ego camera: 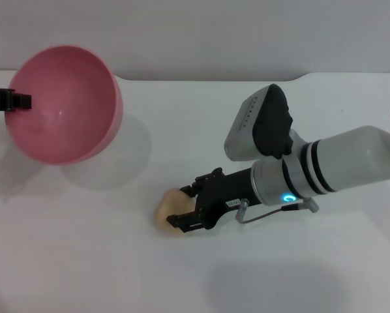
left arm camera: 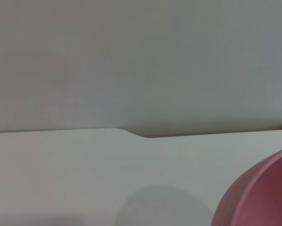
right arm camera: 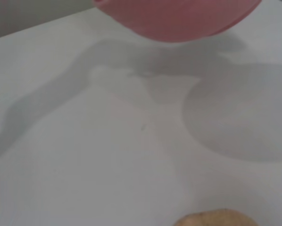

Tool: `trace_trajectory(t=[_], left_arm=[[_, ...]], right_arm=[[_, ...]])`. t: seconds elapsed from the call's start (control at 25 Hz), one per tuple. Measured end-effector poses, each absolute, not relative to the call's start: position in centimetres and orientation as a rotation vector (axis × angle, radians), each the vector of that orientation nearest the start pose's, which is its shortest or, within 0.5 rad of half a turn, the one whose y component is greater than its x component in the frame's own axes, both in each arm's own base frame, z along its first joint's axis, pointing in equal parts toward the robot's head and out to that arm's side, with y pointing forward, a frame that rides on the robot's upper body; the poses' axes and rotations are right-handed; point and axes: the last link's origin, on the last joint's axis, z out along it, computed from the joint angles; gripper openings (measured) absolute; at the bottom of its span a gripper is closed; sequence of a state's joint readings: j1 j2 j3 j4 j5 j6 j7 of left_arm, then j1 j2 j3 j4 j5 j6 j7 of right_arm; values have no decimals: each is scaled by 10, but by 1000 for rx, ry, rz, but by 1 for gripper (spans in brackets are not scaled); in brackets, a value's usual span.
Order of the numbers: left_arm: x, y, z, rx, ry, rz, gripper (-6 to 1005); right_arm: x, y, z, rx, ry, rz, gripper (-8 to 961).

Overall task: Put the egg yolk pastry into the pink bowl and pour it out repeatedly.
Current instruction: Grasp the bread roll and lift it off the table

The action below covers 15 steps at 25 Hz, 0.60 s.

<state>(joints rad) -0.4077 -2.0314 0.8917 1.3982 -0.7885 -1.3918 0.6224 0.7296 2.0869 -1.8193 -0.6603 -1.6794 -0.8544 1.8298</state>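
Observation:
The pink bowl (ego camera: 64, 104) hangs above the table at the far left, tipped on its side with its empty inside facing me. My left gripper (ego camera: 15, 100) is shut on its rim at the picture's left edge. The bowl's outer wall (left arm camera: 259, 197) shows in the left wrist view and its underside (right arm camera: 178, 19) in the right wrist view. The egg yolk pastry (ego camera: 167, 207), a pale tan lump, lies on the white table near the middle front. My right gripper (ego camera: 179, 207) is down at table level, open, its black fingertips either side of the pastry's near end. The pastry's top (right arm camera: 216, 219) shows in the right wrist view.
The white table (ego camera: 84, 261) stretches out all round the pastry. Its far edge (ego camera: 214, 78) runs along a pale wall with a small step. The bowl's shadow (ego camera: 117, 163) falls on the table between bowl and pastry.

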Motion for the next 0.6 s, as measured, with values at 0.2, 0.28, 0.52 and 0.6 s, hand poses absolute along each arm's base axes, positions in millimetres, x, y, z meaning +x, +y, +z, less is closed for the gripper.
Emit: trace_trajectory(t=[0.2,0.28,0.52,0.6], left_arm=[[-258,362,116,-2115,-1258,-205,1],[-258,362,116,-2113,-1256,-205,1],[-260,362,116,-2093,-1253,-213,2],[-261,362,115,-2093,-1255,-211,2]], right_arm=[[175,350,-140,-2936,521,73,594],[176,350,-139,-2933,525,72,538],[180,353,-132,-2900,580,116,318],[184,357,-125,-2869,630,157,227]])
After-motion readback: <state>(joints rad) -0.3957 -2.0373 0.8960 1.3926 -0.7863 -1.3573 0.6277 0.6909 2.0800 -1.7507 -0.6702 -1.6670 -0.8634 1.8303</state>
